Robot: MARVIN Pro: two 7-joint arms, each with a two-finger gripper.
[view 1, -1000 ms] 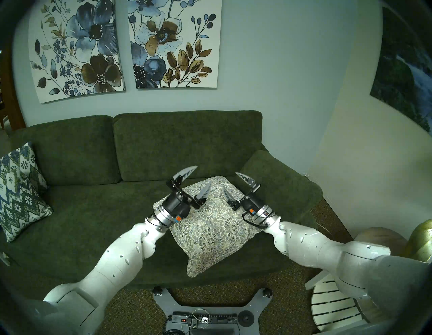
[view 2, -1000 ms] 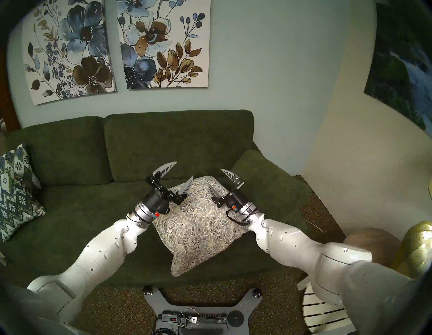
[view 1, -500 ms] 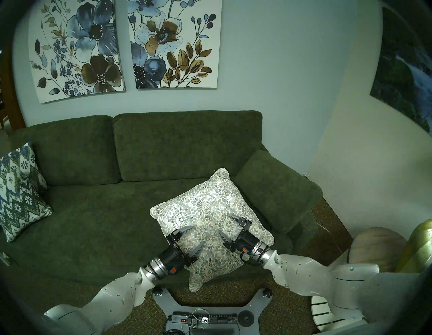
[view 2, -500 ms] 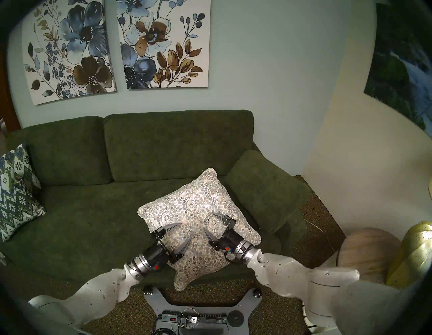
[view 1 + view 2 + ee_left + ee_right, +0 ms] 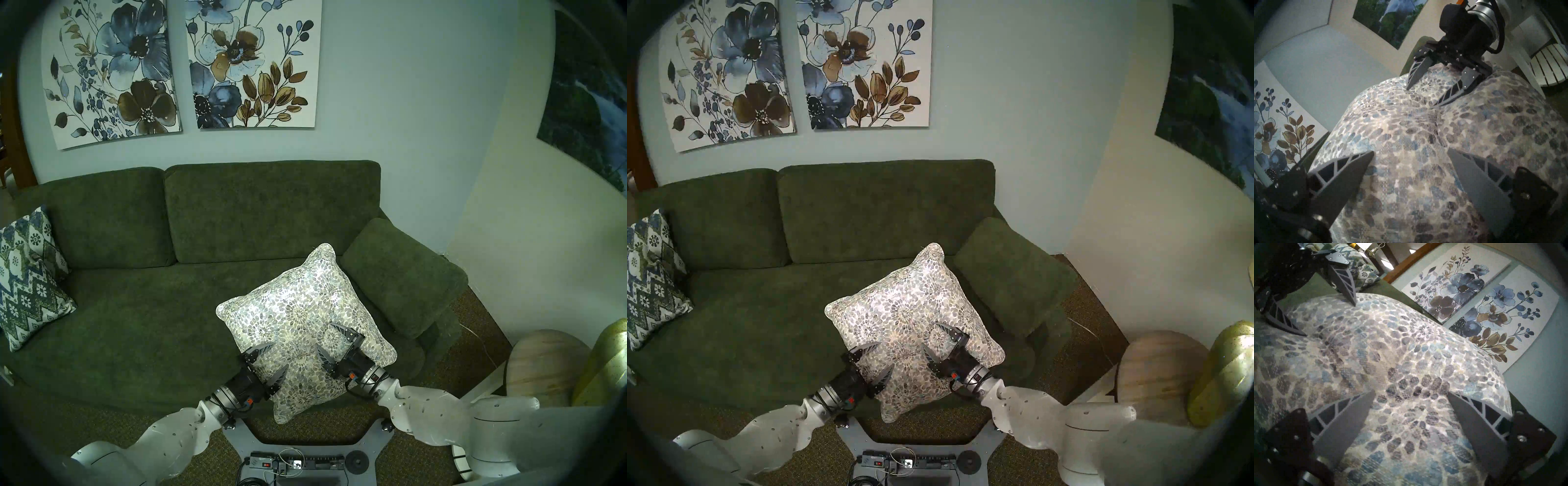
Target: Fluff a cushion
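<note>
- The cushion [image 5: 298, 315] sits tilted on the front right part of the green sofa [image 5: 142, 325]. One corner points to the backrest, and the near corner overhangs the seat's front edge.
- Left claw [image 5: 274, 356]: spread. Both fingers lie against the cushion's near-left face with nothing pinched between them. The cushion bulk extends ahead of and to the right of this claw.
- Right claw [image 5: 327, 337]: spread. Both fingertips press into the cushion's near-right face, and the fabric dents around them. The cushion bulk extends ahead of and to the left of this claw.
- In the left wrist view, the cushion fabric [image 5: 1415, 152] fills the gap between the open fingers. The right claw [image 5: 1422, 96] is visible beyond it, across the cushion.
- In the right wrist view, the fabric [image 5: 1407, 378] likewise fills the gap.
- A crease runs across the cushion between the two claws.
- The zigzag pillow [image 5: 27, 281] lies well to the left of the left claw, at the sofa's far end.
</note>
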